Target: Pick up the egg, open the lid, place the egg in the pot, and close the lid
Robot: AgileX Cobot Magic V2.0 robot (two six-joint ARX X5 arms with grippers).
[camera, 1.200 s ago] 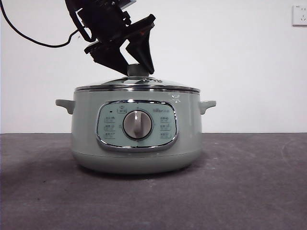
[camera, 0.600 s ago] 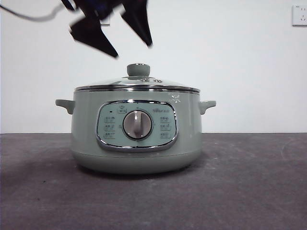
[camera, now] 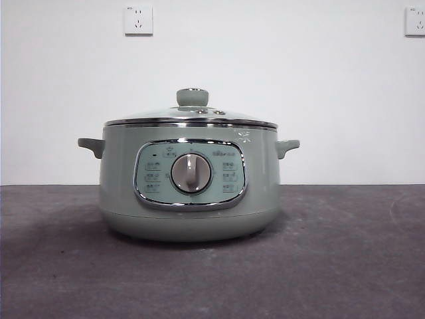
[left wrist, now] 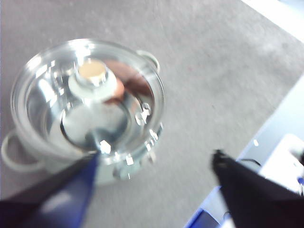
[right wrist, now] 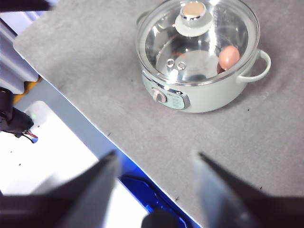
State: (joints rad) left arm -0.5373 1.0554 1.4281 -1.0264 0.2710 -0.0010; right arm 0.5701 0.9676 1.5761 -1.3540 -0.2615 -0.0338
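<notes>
The pale green pot (camera: 189,199) stands in the middle of the grey table with the glass lid (camera: 192,114) seated on its rim and the knob (camera: 192,97) upright. Through the glass, the reddish-brown egg (right wrist: 229,57) lies inside the pot near one side handle; the left wrist view shows the egg (left wrist: 116,90) partly hidden behind the knob. My left gripper (left wrist: 156,156) hovers open, high above and beside the pot (left wrist: 28,156). My right gripper (right wrist: 156,156) is open too, high over the table's edge and well away from the pot (right wrist: 204,102). Neither arm shows in the front view.
Two wall sockets (camera: 138,20) (camera: 415,20) sit on the white wall behind. The grey tabletop (camera: 345,252) stretches around the pot. The right wrist view shows the table's edge (right wrist: 71,111) with white and blue equipment beyond it.
The gripper that stood at the lid's knob a second ago has opened, risen and left the front view. The lid stays on the pot.
</notes>
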